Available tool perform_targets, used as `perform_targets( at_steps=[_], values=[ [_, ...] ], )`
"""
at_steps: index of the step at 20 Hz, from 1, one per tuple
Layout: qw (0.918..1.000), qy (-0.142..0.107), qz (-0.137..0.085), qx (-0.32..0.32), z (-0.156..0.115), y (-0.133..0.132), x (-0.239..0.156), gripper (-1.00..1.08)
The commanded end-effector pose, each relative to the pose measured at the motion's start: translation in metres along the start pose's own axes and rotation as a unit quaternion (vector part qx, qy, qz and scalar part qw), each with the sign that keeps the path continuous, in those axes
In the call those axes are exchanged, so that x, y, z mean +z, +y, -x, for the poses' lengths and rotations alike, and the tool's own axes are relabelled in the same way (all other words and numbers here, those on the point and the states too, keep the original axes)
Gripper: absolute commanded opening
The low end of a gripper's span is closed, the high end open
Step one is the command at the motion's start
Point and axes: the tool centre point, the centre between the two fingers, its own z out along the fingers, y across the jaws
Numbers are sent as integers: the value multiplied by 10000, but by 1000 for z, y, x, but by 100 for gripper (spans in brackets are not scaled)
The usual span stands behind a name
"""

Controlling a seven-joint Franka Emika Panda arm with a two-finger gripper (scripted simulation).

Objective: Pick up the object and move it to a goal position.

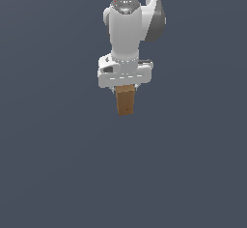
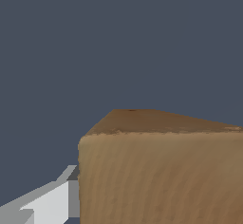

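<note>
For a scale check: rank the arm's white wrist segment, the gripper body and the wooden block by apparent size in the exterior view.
1. White wrist segment, largest.
2. Gripper body, wider but shorter; nearness to the camera may skew this.
3. Wooden block, smallest, narrower than the gripper.

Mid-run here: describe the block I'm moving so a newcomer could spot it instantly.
Find the white robot arm coming down from the top of the exterior view against the plain dark grey background. Directly under its wide white gripper sits the block. It is the only brown, wood-grained thing, clearly taller than wide and narrower than the gripper.
</note>
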Motion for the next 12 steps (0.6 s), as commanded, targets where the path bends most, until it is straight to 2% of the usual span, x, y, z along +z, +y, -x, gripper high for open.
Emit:
perform_targets(
  at_steps=[1, 12],
  values=[
    [10000, 44, 8, 2, 9, -8, -13, -100],
    [10000, 46, 10, 3, 27, -23, -31, -100]
  ],
)
